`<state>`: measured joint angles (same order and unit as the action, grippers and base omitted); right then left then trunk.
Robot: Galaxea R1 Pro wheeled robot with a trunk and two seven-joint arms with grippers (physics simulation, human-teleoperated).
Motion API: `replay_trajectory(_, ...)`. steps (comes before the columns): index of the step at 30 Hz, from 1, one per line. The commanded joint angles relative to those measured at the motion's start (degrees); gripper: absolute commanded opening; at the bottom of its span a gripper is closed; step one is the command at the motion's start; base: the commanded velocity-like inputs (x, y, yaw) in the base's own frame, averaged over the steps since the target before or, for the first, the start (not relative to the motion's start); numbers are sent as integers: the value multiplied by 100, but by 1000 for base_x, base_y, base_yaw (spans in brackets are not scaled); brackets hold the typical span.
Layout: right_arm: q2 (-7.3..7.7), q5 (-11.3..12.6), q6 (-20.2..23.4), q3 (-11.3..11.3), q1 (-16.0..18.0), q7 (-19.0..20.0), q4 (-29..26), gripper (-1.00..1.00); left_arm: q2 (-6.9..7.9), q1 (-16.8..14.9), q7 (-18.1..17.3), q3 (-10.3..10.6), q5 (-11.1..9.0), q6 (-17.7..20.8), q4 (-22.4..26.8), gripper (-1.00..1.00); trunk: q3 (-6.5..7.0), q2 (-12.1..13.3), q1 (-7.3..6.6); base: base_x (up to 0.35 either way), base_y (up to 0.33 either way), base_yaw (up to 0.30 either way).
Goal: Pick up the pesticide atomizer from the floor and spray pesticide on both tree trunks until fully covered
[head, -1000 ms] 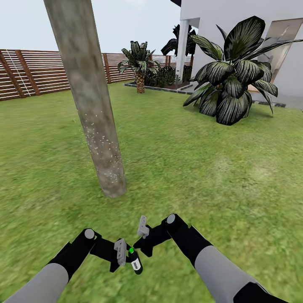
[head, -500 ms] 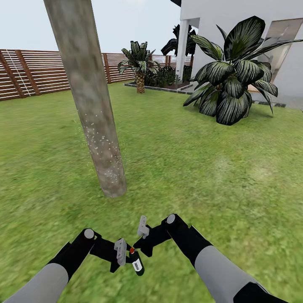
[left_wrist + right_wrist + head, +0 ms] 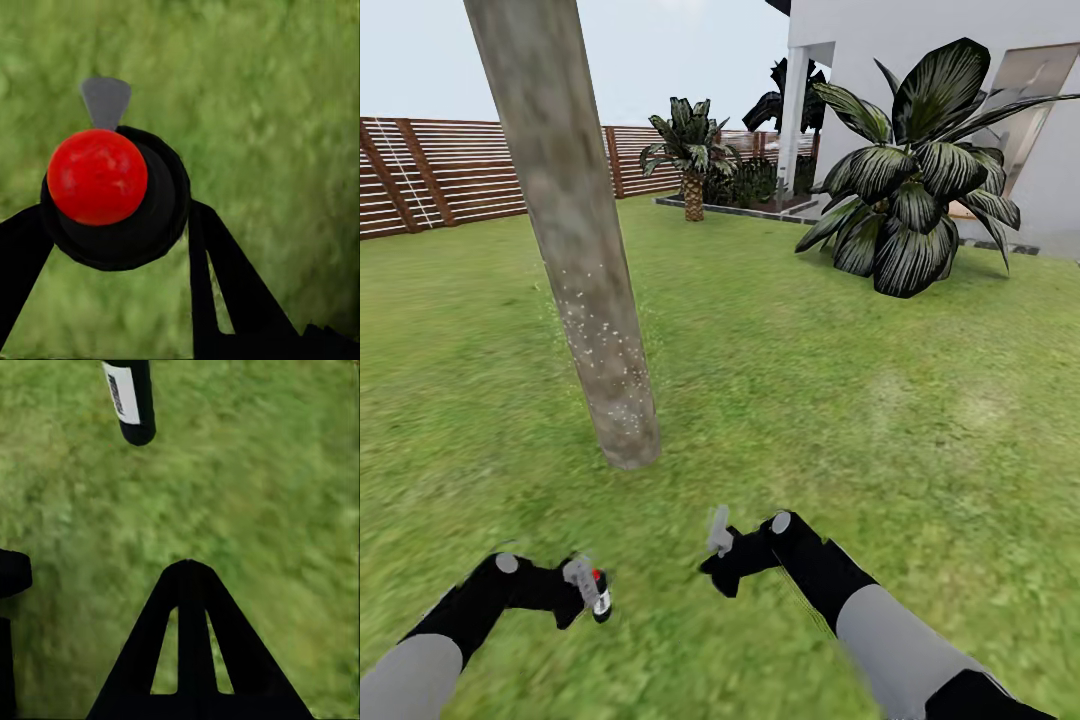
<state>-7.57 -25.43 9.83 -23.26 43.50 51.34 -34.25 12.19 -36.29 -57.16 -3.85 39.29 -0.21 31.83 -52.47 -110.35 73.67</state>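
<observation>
The pesticide atomizer (image 3: pixel 600 598) is a small dark bottle hanging low over the grass at the lower left, with my left gripper (image 3: pixel 590 592) shut on it. Its top shows a red spot (image 3: pixel 97 176) and a grey nozzle (image 3: pixel 106 99), with black fingers (image 3: pixel 225 277) on either side. My right gripper (image 3: pixel 718 535) stands open and empty beside it, apart from the bottle. The labelled atomizer body (image 3: pixel 129 397) also shows ahead of the right gripper (image 3: pixel 101 574). A thick leaning tree trunk (image 3: pixel 575 250) rises ahead at left; pale specks of pesticide (image 3: pixel 600 345) dot its lower part.
Green lawn (image 3: pixel 840 400) spreads all around. A low bush with broad dark leaves (image 3: pixel 910 200) stands at the right, before a white house wall (image 3: pixel 920 50). A short palm (image 3: pixel 690 165) and a brown slatted fence (image 3: pixel 440 180) line the back.
My left arm has swung left and back with the atomizer in its grip. The spot on the bottle went from green to red. The right gripper shifted slightly right.
</observation>
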Motion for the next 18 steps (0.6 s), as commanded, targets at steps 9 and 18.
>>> replay_trajectory(9,103,738,-1246,2201,-48,-4706,1830,100,-147,930,3199,-2798,-1603,-539,-1622,-100,1,0,0,0,0,0)
replay_trajectory(18,493,1557,-2815,2402,-1450,-5111,2130,100,-397,1595,5255,-2882,-2375,-1023,-2040,-100,1,0,0,0,0,0)
